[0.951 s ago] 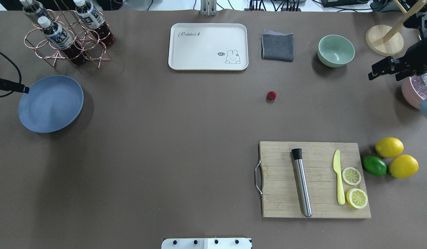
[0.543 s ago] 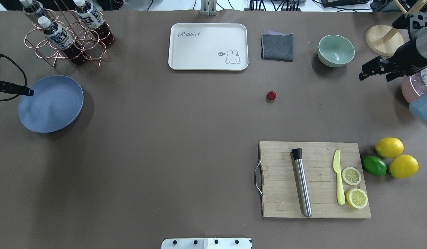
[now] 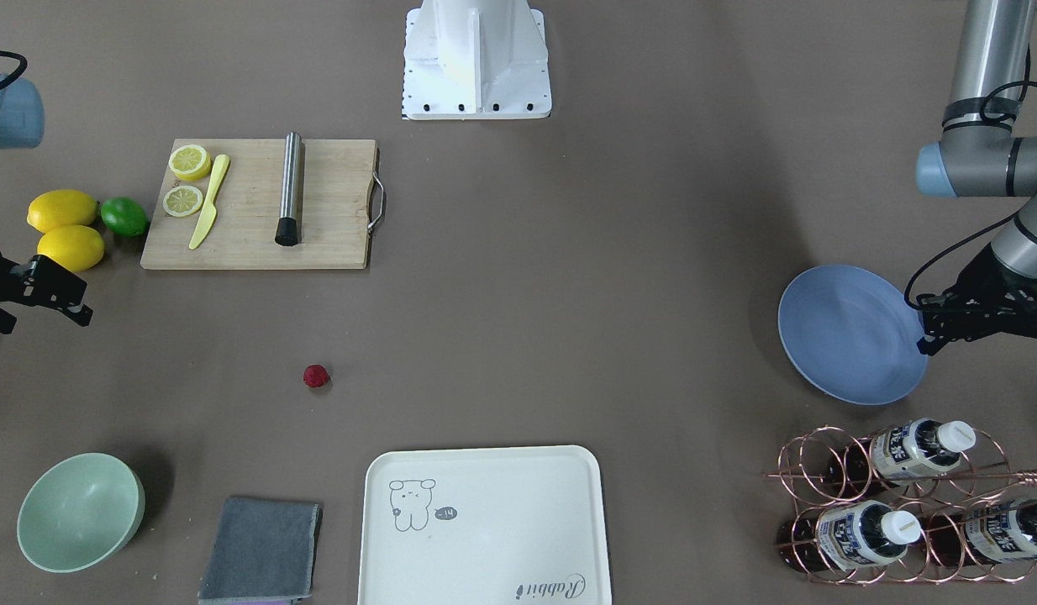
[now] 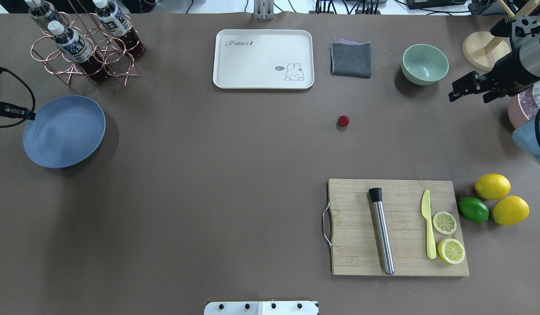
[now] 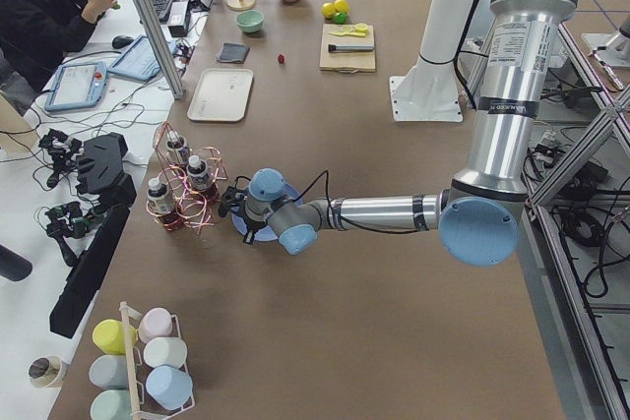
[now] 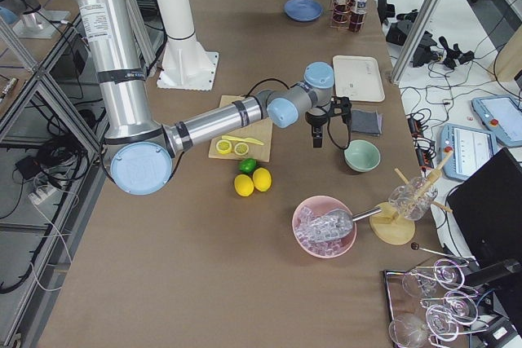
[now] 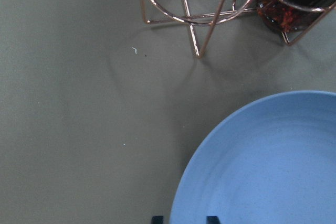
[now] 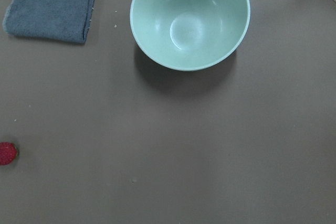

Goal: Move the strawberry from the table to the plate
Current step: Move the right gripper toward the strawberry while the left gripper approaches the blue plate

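The strawberry (image 4: pixel 343 120) (image 3: pixel 316 376), small and dark red, lies alone on the brown table (image 4: pixel 208 175), right of centre. It also shows at the left edge of the right wrist view as the strawberry (image 8: pixel 6 153). The blue plate (image 4: pixel 64 131) (image 3: pixel 850 332) (image 7: pixel 262 171) rests empty at the far left. My left gripper (image 4: pixel 31 116) (image 3: pixel 923 323) (image 7: pixel 185 219) hovers nearly closed at the plate's left rim, holding nothing. My right gripper (image 4: pixel 456 89) (image 3: pixel 77 301) is open and empty above the table's right side, near the mint bowl and well right of the strawberry.
Behind the strawberry stand a mint bowl (image 4: pixel 425 64), a grey cloth (image 4: pixel 351 59) and a cream tray (image 4: pixel 263 59). A cutting board (image 4: pixel 397 227) with tools, lemons (image 4: pixel 493 186) and a lime occupy the near right. A copper bottle rack (image 4: pixel 84 43) stands behind the plate.
My right gripper has moved left, further in over the table towards the mint bowl. The left gripper shifted slightly at the plate's rim. The strawberry has not moved.
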